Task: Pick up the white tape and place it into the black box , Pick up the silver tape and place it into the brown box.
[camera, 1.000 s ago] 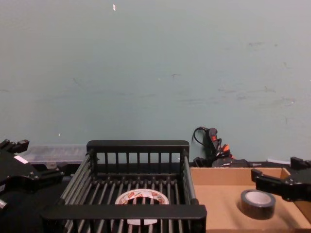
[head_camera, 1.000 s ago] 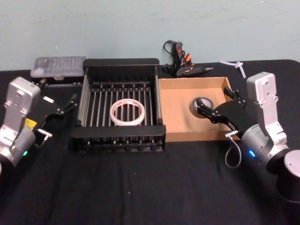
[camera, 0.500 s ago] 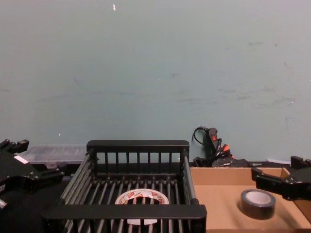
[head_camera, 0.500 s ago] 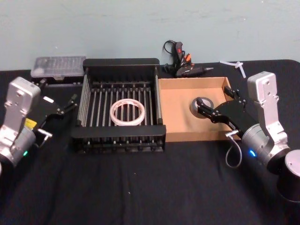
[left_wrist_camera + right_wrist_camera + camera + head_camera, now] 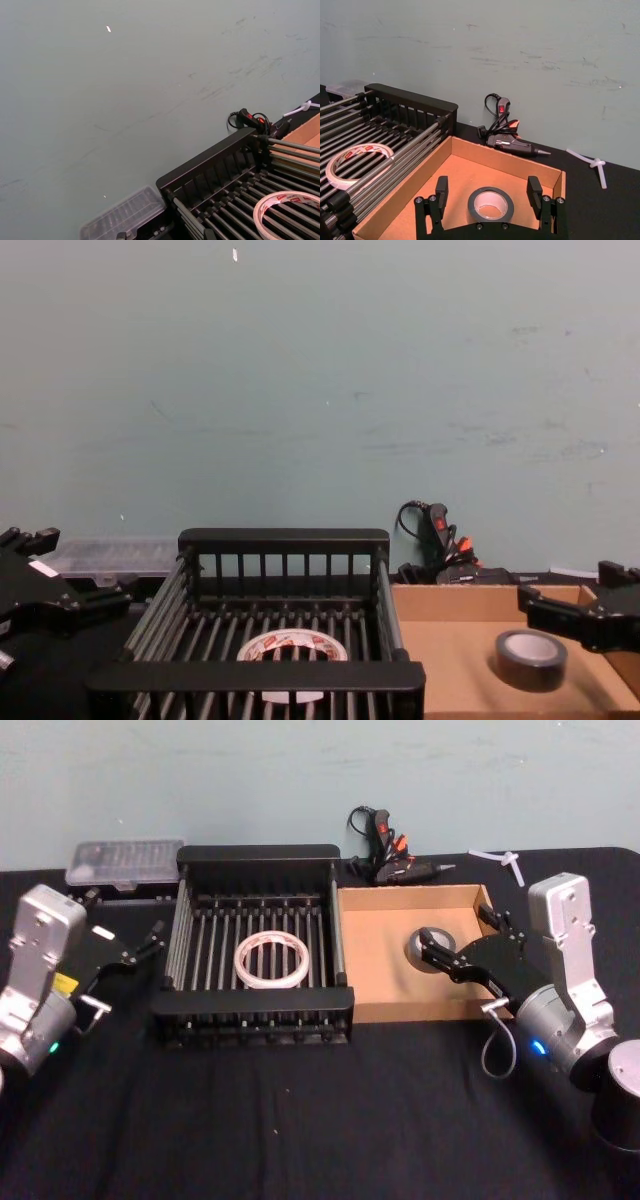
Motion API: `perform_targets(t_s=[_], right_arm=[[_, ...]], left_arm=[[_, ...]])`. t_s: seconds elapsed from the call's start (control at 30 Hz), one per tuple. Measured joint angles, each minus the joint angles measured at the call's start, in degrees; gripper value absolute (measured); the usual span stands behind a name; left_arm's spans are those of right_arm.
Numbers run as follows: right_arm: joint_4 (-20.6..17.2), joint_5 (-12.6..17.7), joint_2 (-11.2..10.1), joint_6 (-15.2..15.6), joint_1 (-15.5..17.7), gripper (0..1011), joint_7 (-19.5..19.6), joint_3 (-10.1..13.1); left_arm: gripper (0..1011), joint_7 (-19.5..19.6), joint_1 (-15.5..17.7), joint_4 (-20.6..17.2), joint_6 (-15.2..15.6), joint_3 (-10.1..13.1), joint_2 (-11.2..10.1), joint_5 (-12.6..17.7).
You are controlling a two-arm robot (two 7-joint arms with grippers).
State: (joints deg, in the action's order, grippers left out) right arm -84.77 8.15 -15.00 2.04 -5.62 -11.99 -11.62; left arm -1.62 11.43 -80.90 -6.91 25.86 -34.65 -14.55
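Note:
The white tape (image 5: pixel 270 961) lies flat on the slatted floor of the black box (image 5: pixel 255 853), and the left wrist view shows the tape's edge (image 5: pixel 290 210). On the floor of the brown box (image 5: pixel 380 970) rests the silver tape (image 5: pixel 432 944), seen from the side in the chest view (image 5: pixel 530 658). My right gripper (image 5: pixel 460 934) hovers open just above and behind that roll, its fingers (image 5: pixel 441 187) spread wider than the silver tape (image 5: pixel 490 204) and not touching it. My left gripper (image 5: pixel 122 922) stays open and empty, left of the black box.
A black glue gun (image 5: pixel 395 860) with its cable lies behind the brown box. A clear plastic case (image 5: pixel 125 863) sits at the back left, and a white plastic piece (image 5: pixel 505 860) at the back right. Black cloth covers the table front.
The right gripper has held still near the silver tape. Both tapes and the left arm have stayed put.

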Motion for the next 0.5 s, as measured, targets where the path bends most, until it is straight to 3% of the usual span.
perform_targets(t_s=[0.5], right_arm=[[-0.02,0.04,0.00,0.00,0.00,1002,-0.01,0.00]], left_arm=[[1001,0.00,0.00,0.00,0.00,0.00,0.00,0.00]])
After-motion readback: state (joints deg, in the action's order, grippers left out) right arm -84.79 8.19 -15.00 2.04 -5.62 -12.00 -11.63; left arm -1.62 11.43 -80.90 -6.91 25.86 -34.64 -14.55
